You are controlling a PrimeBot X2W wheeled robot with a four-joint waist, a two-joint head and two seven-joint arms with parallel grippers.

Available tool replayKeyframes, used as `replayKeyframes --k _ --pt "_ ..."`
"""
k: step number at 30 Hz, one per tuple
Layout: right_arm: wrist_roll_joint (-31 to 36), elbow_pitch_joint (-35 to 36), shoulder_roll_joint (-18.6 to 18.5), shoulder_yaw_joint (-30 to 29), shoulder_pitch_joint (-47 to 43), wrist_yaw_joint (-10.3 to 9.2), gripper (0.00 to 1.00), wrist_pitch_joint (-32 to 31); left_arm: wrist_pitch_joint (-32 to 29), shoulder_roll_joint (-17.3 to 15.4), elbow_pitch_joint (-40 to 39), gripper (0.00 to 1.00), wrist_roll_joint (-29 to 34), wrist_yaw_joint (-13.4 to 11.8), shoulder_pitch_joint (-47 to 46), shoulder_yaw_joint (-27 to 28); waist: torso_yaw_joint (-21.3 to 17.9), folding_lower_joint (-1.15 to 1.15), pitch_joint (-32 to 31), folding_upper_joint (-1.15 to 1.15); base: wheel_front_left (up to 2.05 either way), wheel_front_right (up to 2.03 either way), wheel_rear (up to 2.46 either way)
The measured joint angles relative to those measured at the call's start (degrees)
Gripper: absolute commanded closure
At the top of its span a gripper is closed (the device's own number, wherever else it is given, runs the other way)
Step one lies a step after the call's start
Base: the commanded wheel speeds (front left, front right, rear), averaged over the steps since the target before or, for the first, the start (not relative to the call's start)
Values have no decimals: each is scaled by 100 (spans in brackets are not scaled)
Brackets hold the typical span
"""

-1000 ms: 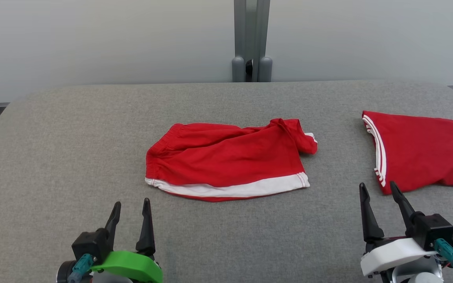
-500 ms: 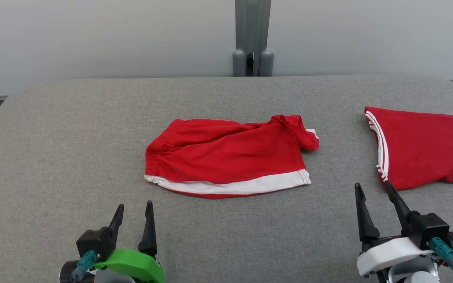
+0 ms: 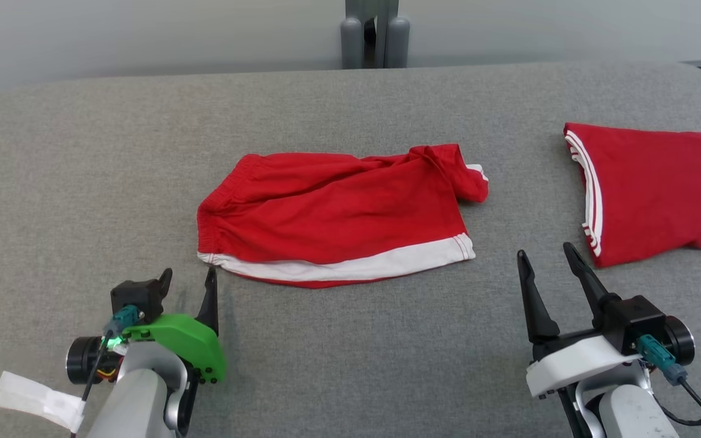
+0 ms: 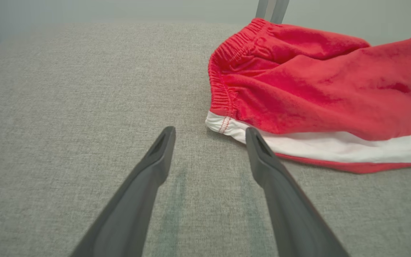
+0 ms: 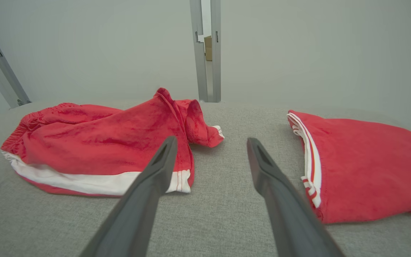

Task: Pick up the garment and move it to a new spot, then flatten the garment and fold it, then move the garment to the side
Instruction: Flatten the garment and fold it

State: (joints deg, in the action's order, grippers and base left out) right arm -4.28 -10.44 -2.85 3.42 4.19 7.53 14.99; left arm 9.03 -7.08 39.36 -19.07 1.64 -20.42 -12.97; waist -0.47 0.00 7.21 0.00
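We see the red shorts [image 3: 332, 219] lying rumpled at the middle of the grey table [image 3: 83, 182]. Our left hand [image 3: 189, 272] is spread and empty, its fingertips just beside the shorts' near waistband corner. Our right hand [image 3: 543, 249], likewise spread and empty, points at the gap between the shorts and a folded red garment [image 3: 655, 188].

No text, label, brand, number or sign can be read in any of the views. The white tag [image 3: 35, 399] at the lower left of the head view is too small and blurred to tell whether anything is written on it.
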Motion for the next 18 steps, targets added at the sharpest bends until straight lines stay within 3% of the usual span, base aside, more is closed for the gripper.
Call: replayKeyframes --k 14,15,16,18 --pt "37 -101 0 97 124 0 0 0 408 -38 1327 0 -30 198 -879 -92 -354 0 445 0 0 0 0" --pt "37 -119 0 98 124 0 0 0 423 -34 1370 29 -30 208 -898 -102 -353 0 443 0 0 0 0" --pt "38 -145 -1 115 124 0 0 0 449 -25 1415 51 -30 234 -907 -115 -346 0 435 0 0 0 0" --pt "74 -219 -1 179 127 0 0 0 487 3 1466 69 -30 249 -907 -153 -322 0 420 0 0 0 0"
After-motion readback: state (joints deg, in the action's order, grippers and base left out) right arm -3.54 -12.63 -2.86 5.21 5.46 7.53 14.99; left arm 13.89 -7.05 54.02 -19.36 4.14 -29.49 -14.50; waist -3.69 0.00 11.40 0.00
